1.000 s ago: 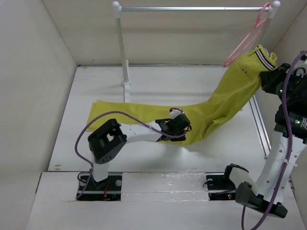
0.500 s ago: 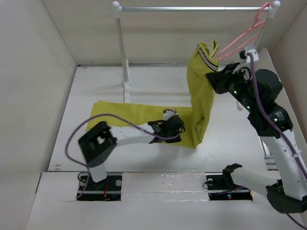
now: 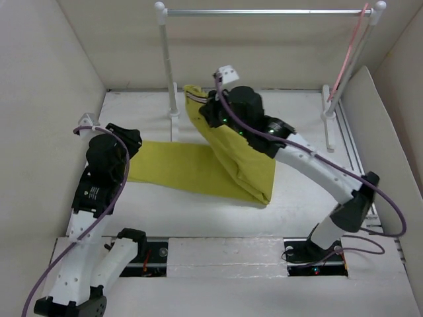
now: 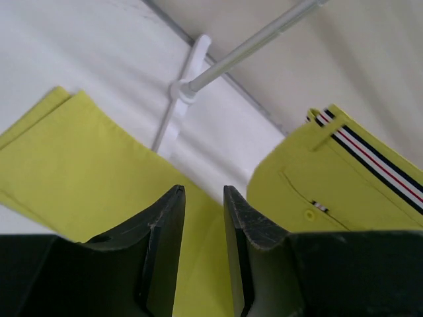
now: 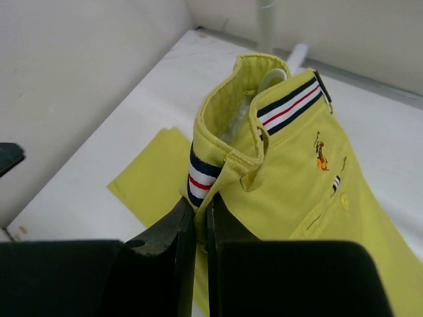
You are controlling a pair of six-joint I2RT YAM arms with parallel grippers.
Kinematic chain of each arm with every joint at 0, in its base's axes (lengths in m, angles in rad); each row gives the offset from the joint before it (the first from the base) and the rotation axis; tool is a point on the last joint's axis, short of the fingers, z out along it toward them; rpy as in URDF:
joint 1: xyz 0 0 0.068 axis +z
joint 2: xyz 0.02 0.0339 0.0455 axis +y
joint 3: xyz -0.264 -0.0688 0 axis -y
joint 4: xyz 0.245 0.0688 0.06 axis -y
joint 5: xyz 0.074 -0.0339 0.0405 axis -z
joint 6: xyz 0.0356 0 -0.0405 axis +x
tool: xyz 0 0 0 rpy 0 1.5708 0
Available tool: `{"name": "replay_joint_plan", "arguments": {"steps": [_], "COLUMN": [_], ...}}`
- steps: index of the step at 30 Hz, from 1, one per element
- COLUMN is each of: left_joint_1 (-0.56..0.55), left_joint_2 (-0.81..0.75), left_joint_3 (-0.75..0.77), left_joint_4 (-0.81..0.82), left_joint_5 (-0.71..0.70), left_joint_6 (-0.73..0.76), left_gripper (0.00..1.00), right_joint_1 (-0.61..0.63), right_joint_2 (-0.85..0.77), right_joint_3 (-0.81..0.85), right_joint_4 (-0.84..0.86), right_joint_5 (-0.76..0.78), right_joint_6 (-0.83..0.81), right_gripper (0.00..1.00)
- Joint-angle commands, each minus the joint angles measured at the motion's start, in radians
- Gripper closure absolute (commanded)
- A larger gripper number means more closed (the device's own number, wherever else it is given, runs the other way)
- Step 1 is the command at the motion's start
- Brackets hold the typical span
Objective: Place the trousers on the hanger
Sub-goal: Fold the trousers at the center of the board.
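right gripper (image 5: 198, 214) is pinching the trousers (image 5: 291, 165) at the striped waistband, fingers pressed nearly together on the cloth. the waist end is held up off the table (image 3: 297, 191), left of centre, near the left post of the rack (image 3: 173, 72). the rest drapes down to a fold at front centre, and the legs lie flat on the table running left. left gripper (image 4: 203, 198) has a narrow gap between its fingers with nothing in it, and hangs over the leg end. hanger (image 3: 349, 56) hangs from the right end of the rail, well apart from the trousers.
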Motion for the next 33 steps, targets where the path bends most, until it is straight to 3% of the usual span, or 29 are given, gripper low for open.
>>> {"name": "replay_joint_plan", "arguments": {"steps": [1, 7, 8, 9, 11, 13, 14, 15, 16, 18, 21, 22, 23, 25, 27, 30, 31, 32, 33], "left_joint_1": [0.006, 0.006, 0.006, 0.006, 0.006, 0.006, 0.006, 0.006, 0.006, 0.006, 0.006, 0.006, 0.006, 0.006, 0.017, 0.064, 0.100, 0.147, 0.264], "left_joint_2": [0.032, 0.064, 0.069, 0.067, 0.065, 0.067, 0.062, 0.056, 0.050, 0.018, 0.050, 0.090, 0.090, 0.157, 0.222, 0.286, 0.295, 0.302, 0.314], "left_joint_3": [0.057, 0.276, 0.296, 0.322, 0.340, 0.347, 0.331, 0.315, 0.294, 0.202, 0.086, 0.036, 0.036, -0.048, -0.084, -0.088, -0.101, -0.122, -0.183], "left_joint_4": [-0.107, -0.143, -0.150, -0.150, -0.156, -0.160, -0.160, -0.160, -0.152, -0.098, -0.074, -0.089, -0.092, -0.084, -0.077, -0.118, -0.117, -0.104, -0.098], "left_joint_5": [-0.052, -0.212, -0.218, -0.224, -0.267, -0.275, -0.257, -0.257, -0.243, -0.209, -0.140, -0.113, -0.112, -0.167, -0.207, -0.238, -0.153, -0.090, -0.026], "left_joint_6": [0.064, 0.137, 0.140, 0.145, 0.153, 0.157, 0.142, 0.142, 0.133, 0.128, 0.140, 0.140, 0.140, 0.128, 0.114, 0.058, 0.064, 0.067, 0.074], "left_gripper": [0.73, 0.73, 0.73, 0.73, 0.73, 0.73, 0.73, 0.73, 0.73, 0.71, 0.63, 0.52, 0.52, 0.37, 0.30, 0.16, 0.15, 0.14, 0.14], "right_joint_1": [0.107, 0.251, 0.263, 0.276, 0.285, 0.276, 0.267, 0.267, 0.253, 0.213, 0.144, 0.110, 0.110, 0.072, 0.035, -0.025, -0.070, -0.094, -0.117], "right_joint_2": [0.097, 0.486, 0.540, 0.601, 0.796, 0.838, 0.741, 0.740, 0.670, 0.472, 0.291, 0.213, 0.212, 0.096, -0.020, -0.131, -0.191, -0.216, -0.236], "right_joint_3": [0.117, 0.370, 0.416, 0.526, 0.707, 0.791, 0.616, 0.615, 0.355, 0.137, -0.110, -0.204, -0.247, -0.339, -0.468, -0.641, -0.678, -0.712, -0.740], "right_joint_4": [0.234, 0.295, 0.332, 0.341, 0.186, 0.057, 0.126, 0.127, 0.262, 0.385, 0.377, 0.310, 0.309, 0.201, 0.122, 0.067, 0.046, 0.032, 0.013], "right_joint_5": [0.016, -0.001, -0.047, -0.075, -0.227, -0.280, -0.332, -0.333, -0.339, -0.366, -0.392, -0.389, -0.388, -0.369, -0.281, -0.271, -0.282, -0.293, -0.297], "right_joint_6": [0.029, 0.097, 0.097, 0.097, 0.118, 0.111, 0.094, 0.094, 0.108, 0.132, 0.119, 0.064, 0.063, 0.005, -0.004, -0.017, -0.018, -0.017, -0.011], "right_gripper": [1.00, 1.00, 0.89, 0.69, 0.25, 0.20, 0.20, 0.20, 0.22, 0.23, 0.65, 1.00, 1.00, 1.00, 1.00, 0.66, 0.49, 0.42, 0.38]}}
